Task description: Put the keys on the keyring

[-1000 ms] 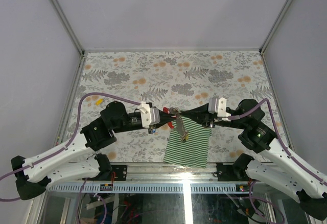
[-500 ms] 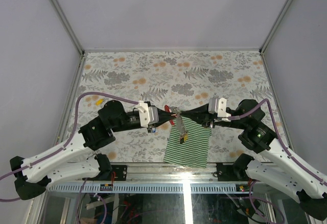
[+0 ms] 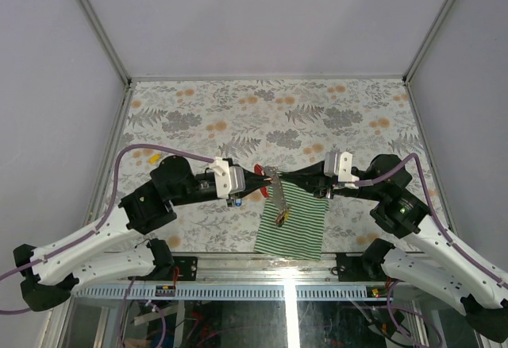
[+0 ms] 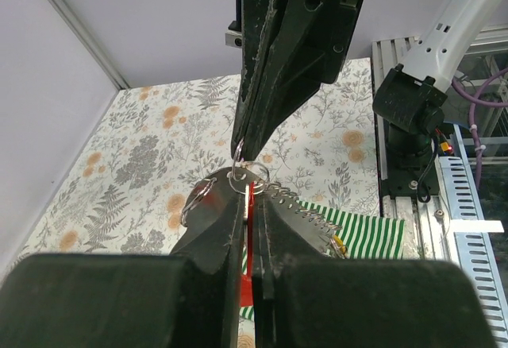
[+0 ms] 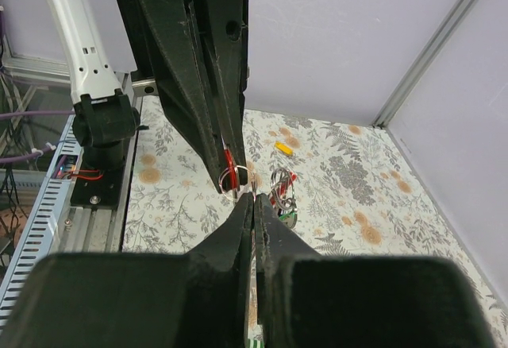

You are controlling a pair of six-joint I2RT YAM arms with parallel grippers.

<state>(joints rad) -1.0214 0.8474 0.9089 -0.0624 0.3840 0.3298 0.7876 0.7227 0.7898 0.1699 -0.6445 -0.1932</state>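
L gripper (image 4: 251, 191) pinched shut on keyring (image 3: 279, 199) by its red clip, mid-air; grey chain hangs over striped cloth (image 3: 302, 225). R gripper (image 5: 252, 198) fully closed, tips at top ring, hold unclear. Yellow-tag key (image 5: 283, 148) on table (image 3: 238, 110), well apart.

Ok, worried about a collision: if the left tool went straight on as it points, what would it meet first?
Probably the small metal ring at its tip, then the right tool, which faces it tip to tip. The left tool is shut on a red piece. Depth is unclear.
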